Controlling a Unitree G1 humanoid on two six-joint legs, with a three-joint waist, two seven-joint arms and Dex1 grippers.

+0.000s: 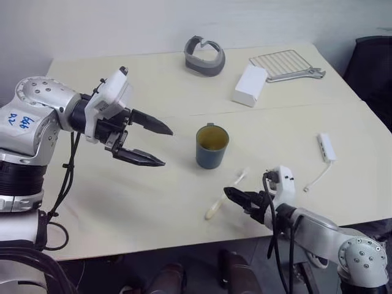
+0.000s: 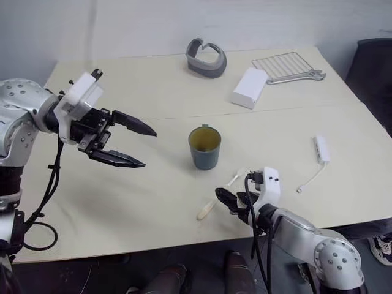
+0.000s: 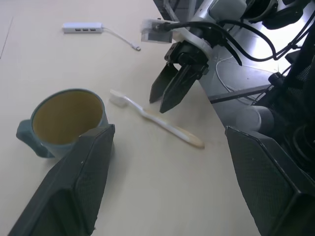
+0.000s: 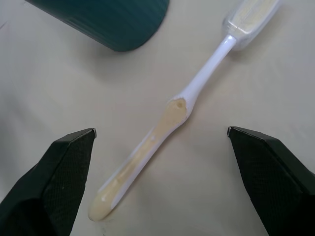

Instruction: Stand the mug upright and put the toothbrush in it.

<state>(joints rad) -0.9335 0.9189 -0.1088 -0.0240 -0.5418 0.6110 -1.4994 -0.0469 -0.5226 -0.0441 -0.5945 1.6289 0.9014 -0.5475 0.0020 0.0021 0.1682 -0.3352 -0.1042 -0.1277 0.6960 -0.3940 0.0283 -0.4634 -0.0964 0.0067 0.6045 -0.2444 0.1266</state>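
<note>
My right gripper [image 1: 236, 197] hangs just above the toothbrush [image 1: 225, 195], fingers spread wide with bare table [image 1: 153, 214] on both sides of the handle, so nothing blocks the drop. The mug [image 1: 212, 147] stands upright just left of the brush head, its mouth open and unobstructed from above. My left gripper [image 1: 149, 143] hovers open to the mug's left, apart from it. The white hub [image 1: 326, 147] and its cable lie off to the right; the box [image 1: 249, 86], rack [image 1: 283, 63] and grey band [image 1: 204, 56] sit well back.
</note>
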